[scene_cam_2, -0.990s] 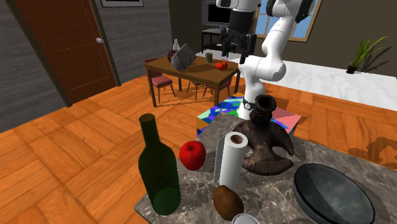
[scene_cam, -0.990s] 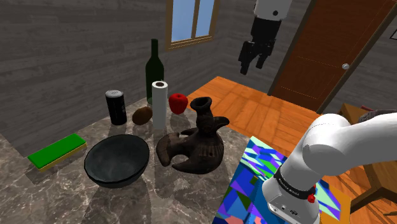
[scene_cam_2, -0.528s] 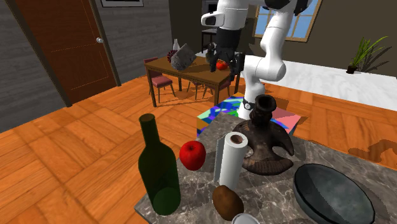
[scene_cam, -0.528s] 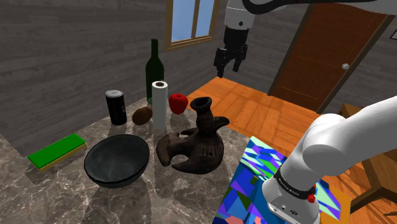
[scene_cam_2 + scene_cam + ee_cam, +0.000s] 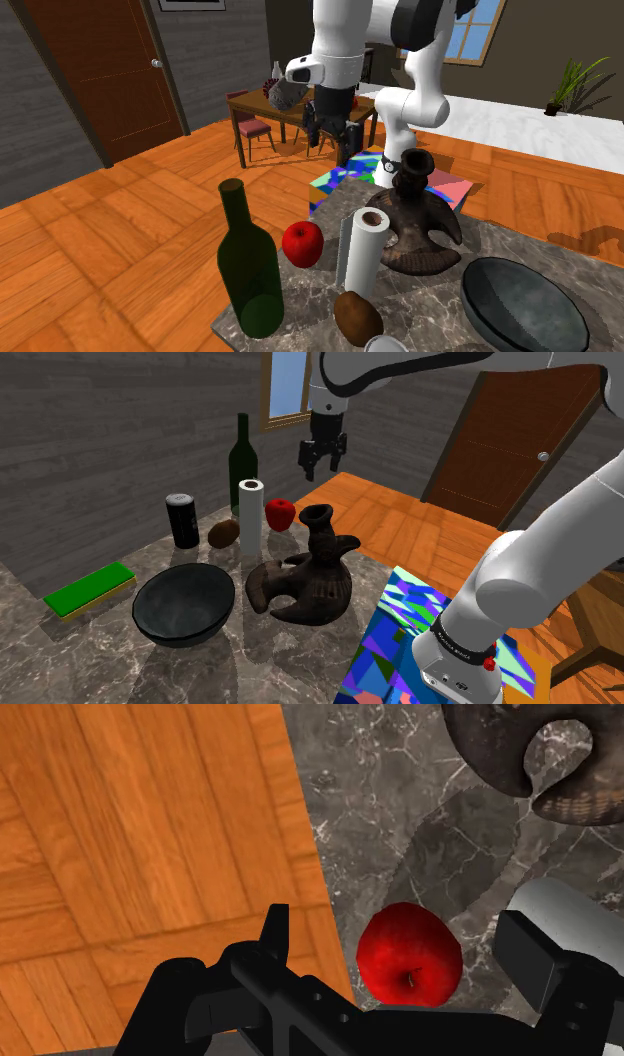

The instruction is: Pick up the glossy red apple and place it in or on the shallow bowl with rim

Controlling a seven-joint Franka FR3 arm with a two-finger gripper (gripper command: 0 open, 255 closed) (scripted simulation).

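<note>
A grey veined marble countertop point(image 5: 60, 652) is meeting an orange wood floor point(image 5: 400, 522), and the glossy red apple point(image 5: 280, 513) is resting near that edge, just beside an upright white paper roll point(image 5: 251, 510). The white arm point(image 5: 400, 367) is arching high over, its black gripper point(image 5: 322, 460) hanging above the apple, pointing down, fingers spread wide and empty, with the dark shallow bowl point(image 5: 186, 568) standing well apart.

You have grey plank walls point(image 5: 100, 422), an orange wooden floor point(image 5: 120, 220) and a brown door point(image 5: 95, 70) around you. Past the dark marble counter point(image 5: 60, 652) you see a window point(image 5: 285, 382), a dining table point(image 5: 255, 103) and a potted plant point(image 5: 572, 80).
</note>
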